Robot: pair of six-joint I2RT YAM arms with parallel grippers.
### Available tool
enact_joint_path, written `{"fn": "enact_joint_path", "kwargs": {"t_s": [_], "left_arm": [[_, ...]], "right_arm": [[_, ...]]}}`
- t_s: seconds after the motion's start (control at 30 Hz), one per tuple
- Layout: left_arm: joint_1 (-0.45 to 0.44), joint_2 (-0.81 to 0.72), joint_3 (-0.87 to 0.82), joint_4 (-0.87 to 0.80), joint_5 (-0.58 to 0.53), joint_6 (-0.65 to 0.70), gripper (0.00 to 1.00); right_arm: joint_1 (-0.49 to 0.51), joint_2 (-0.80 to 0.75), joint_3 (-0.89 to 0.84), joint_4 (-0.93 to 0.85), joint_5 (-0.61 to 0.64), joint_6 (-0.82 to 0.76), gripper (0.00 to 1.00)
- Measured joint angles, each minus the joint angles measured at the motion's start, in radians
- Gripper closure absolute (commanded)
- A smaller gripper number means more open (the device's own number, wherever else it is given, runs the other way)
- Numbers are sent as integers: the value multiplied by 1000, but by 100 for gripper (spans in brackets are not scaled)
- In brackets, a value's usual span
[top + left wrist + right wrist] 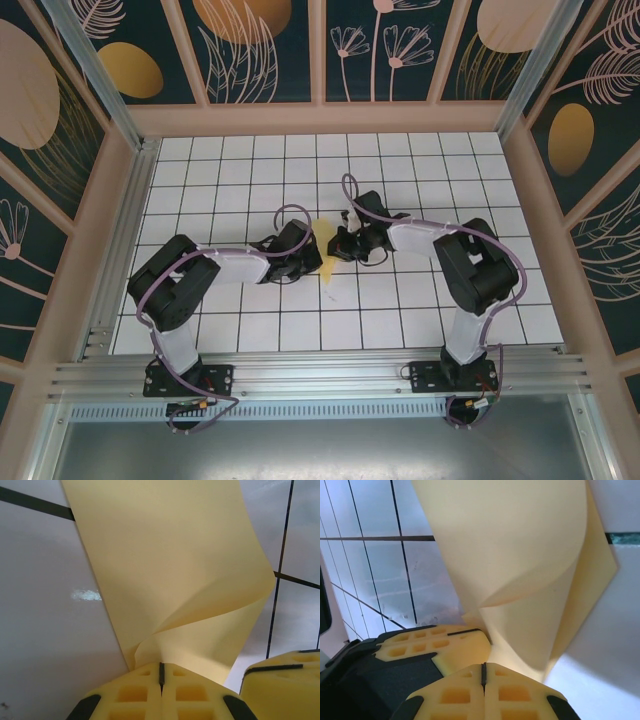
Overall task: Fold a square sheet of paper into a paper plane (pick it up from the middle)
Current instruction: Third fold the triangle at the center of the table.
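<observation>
Pinching the paper (175,570) tight, the left claw (161,672) and right claw (483,672) were mid-fold; a neat crease seemed next.

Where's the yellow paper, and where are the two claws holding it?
paper (170,555), left wrist view, middle of the curled sheet.
left claw (161,674), left wrist view, seam between its shut fingertips.
right claw (483,674), right wrist view, seam between its shut fingertips.
</observation>
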Motion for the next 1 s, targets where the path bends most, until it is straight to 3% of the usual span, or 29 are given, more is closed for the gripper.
{"fn": "enact_joint_path", "kwargs": {"t_s": [0.43,0.67,1.0], "left_arm": [[-2,5,17,-27,-15,0,100],[-2,1,18,-28,-7,9,93],[-49,-139,-61,55,53,-48,97]], "right_arm": [[-5,73,8,-1,14,-3,99],[-13,81,12,-5,2,7,100],[-13,81,12,-5,3,38,100]]}}
